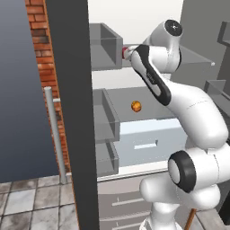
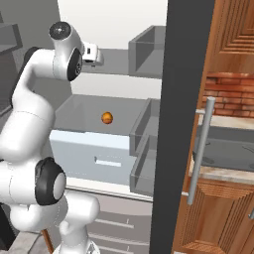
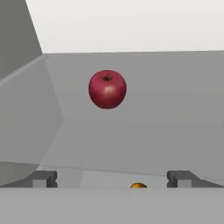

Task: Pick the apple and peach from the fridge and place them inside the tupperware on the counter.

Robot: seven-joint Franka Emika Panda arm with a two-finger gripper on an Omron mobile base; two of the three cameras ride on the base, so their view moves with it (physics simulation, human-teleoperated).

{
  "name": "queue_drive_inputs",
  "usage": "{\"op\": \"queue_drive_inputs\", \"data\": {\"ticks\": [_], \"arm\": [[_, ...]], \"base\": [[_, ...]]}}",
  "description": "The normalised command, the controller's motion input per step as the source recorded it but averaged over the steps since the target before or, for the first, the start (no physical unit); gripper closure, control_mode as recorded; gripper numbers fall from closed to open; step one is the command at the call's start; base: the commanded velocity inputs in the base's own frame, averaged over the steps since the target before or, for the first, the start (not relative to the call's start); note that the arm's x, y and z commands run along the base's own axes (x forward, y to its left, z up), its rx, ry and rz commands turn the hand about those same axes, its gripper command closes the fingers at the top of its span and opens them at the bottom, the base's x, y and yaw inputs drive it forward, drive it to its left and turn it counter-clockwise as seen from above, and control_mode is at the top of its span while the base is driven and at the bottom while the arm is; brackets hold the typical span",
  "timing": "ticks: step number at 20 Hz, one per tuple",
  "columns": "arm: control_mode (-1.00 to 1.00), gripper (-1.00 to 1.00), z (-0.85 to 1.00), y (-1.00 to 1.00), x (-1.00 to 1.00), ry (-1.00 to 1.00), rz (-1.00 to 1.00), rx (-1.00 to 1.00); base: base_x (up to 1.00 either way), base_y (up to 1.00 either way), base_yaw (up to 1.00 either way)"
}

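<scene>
Jaws spread wide on the gripper (image 3: pixel 112 178), empty, lined up on the apple (image 3: pixel 107 89) sitting ahead on the upper fridge shelf (image 3: pixel 175 113). Peach (image 1: pixel 136 106) waits on the shelf below. Risk, I'd say: a fingertip nudges that round fruit and it rolls deeper.

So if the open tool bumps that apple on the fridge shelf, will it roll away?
Probably. The apple is round and sits loose on a flat grey shelf, so a nudge could roll it. Its skin looks smooth, maybe slippery. The tool is open and apart from it.
</scene>
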Motion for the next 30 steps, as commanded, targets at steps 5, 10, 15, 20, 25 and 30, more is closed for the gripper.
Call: {"op": "queue_drive_inputs", "data": {"ticks": [5,10,15,20,25,30], "arm": [[-1.0,-1.0,-0.05,0.11,0.57,0.0,0.0,0.0],[-1.0,-1.0,-0.01,0.1,0.52,0.0,0.0,0.0],[-1.0,-1.0,-0.03,0.09,0.46,0.0,0.0,0.0],[-1.0,-1.0,-0.1,0.04,0.42,0.0,0.0,0.0],[-1.0,-1.0,-0.1,0.01,0.39,0.0,0.0,0.0],[-1.0,-1.0,-0.22,0.0,0.06,0.02,-0.02,-0.01]], "base": [[0.0,0.0,0.0],[0.0,0.0,0.0],[0.0,0.0,0.0],[0.0,0.0,0.0],[0.0,0.0,0.0],[0.0,0.0,0.0]]}}
